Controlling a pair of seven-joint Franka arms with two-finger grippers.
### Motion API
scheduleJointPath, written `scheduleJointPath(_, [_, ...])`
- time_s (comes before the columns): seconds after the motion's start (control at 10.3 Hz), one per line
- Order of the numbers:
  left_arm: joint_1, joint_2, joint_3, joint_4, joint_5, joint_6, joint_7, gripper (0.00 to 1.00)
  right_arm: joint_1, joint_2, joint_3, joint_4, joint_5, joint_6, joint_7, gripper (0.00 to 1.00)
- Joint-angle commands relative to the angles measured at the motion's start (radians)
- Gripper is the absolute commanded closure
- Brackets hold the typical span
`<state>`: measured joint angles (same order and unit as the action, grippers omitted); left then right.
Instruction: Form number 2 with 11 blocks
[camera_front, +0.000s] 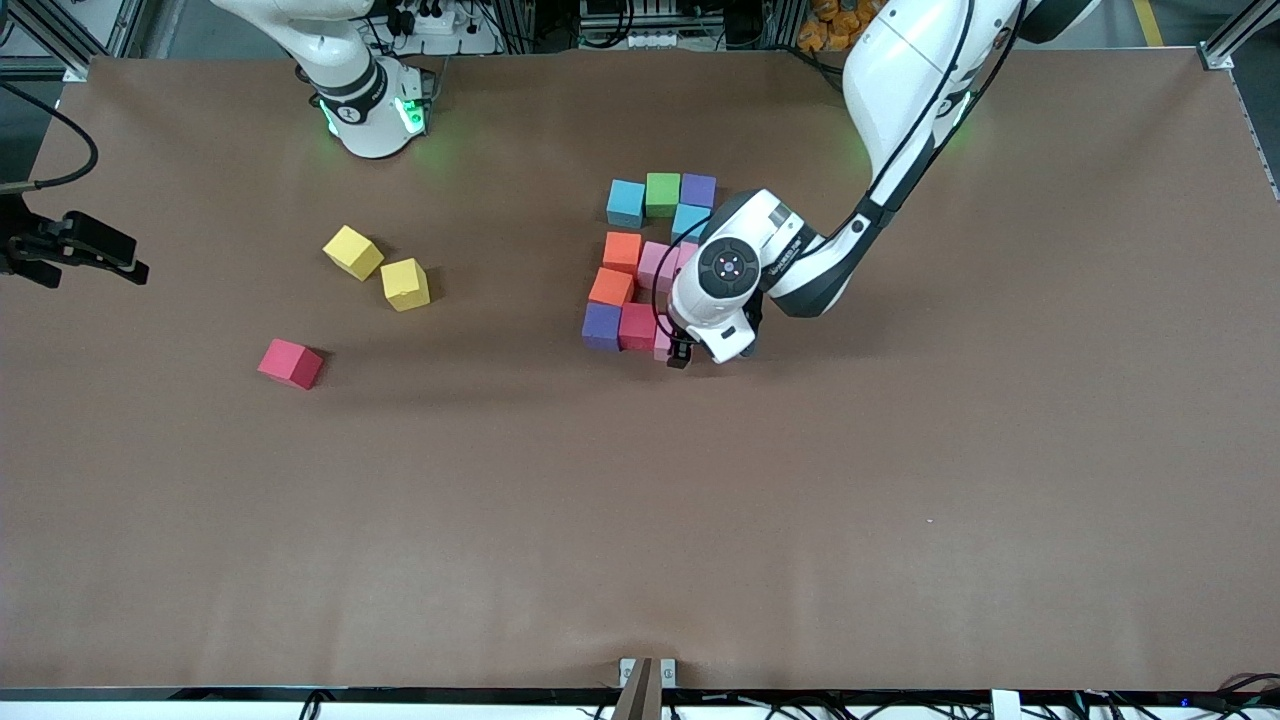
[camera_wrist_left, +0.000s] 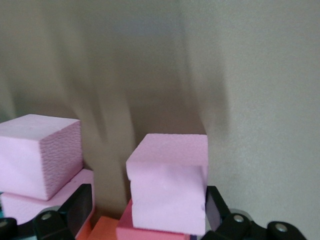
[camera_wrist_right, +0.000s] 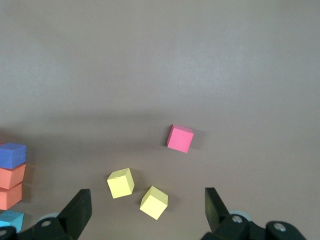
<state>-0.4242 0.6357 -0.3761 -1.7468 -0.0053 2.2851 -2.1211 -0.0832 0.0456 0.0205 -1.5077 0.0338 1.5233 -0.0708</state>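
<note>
number 2 (camera_front: 650, 265): cube digit mid-table, long axis running from the robots' side toward the front camera, top row cyan, green, purple. left gripper (camera_front: 683, 352) at its nearest row, fingers spread either side of a pink cube (camera_wrist_left: 169, 192), not clamped. right gripper (camera_wrist_right: 145, 212) waits, open, empty.
</note>
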Motion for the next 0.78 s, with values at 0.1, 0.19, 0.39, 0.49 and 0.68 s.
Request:
scheduleJointPath(0.1, [0.059,-0.066,-0.081,-0.010,0.125,-0.081,-0.019,0.00,-0.018,0.014,0.013,0.029,-0.006,-0.017,0.005,0.00])
scheduleJointPath(0.19, [0.083,-0.083,-0.098,-0.010,0.142,-0.108,0.001,0.00,-0.018,0.014,0.013,0.030,-0.009,-0.017,0.005,0.00])
scheduleJointPath(0.39, [0.129,-0.137,-0.109,-0.004,0.143,-0.157,0.097,0.00,-0.018,0.014,0.013,0.029,-0.009,-0.017,0.005,0.00])
scheduleJointPath(0.49, [0.165,-0.172,-0.118,0.001,0.142,-0.180,0.154,0.00,-0.018,0.014,0.013,0.030,-0.009,-0.017,0.005,0.00])
scheduleJointPath(0.68, [0.263,-0.241,-0.161,0.001,0.142,-0.191,0.281,0.00,-0.018,0.014,0.013,0.029,-0.011,-0.017,0.005,0.00])
